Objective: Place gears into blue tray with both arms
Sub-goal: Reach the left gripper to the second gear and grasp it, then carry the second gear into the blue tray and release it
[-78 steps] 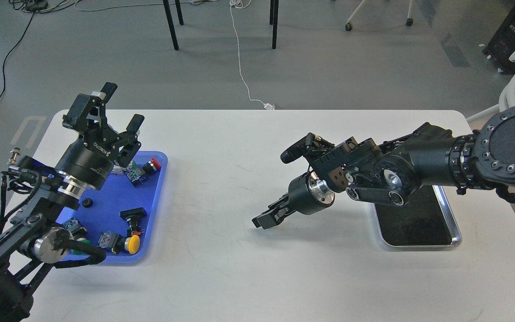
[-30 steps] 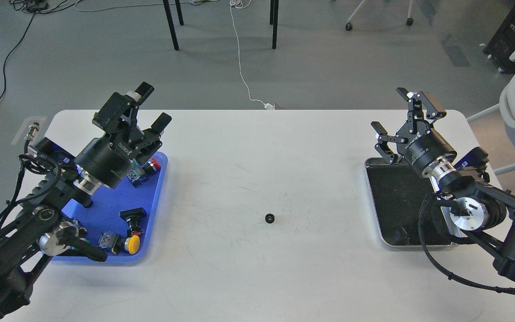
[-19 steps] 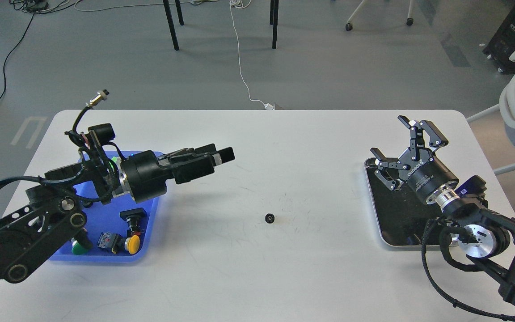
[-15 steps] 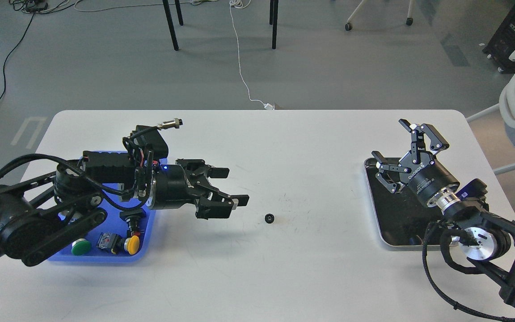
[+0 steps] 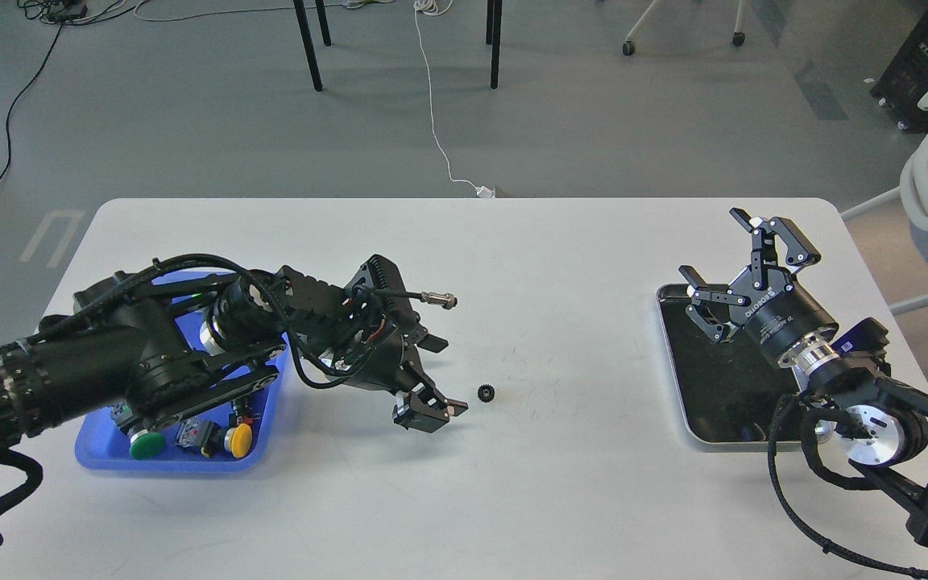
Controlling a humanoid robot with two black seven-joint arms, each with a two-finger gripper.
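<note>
One small black gear (image 5: 486,392) lies flat on the white table (image 5: 512,266), near its middle. My left gripper (image 5: 448,376) hangs low just left of the gear, open, with one finger behind and one in front, and nothing between them. The left arm reaches across the blue tray (image 5: 182,466) at the left and hides much of it. My right gripper (image 5: 726,254) is open and empty, raised over the far left corner of the metal tray (image 5: 677,379), well right of the gear.
Push-button switches with a yellow cap (image 5: 239,437) and a green cap (image 5: 142,444) sit along the blue tray's near side. The silver-rimmed tray with black lining stands at the right. A loose cable plug (image 5: 438,300) sticks out from my left wrist.
My left arm has swung right from over the blue tray and come down beside the gear, gripper open. The right gripper rose and moved far to the right. The gear has not moved.
</note>
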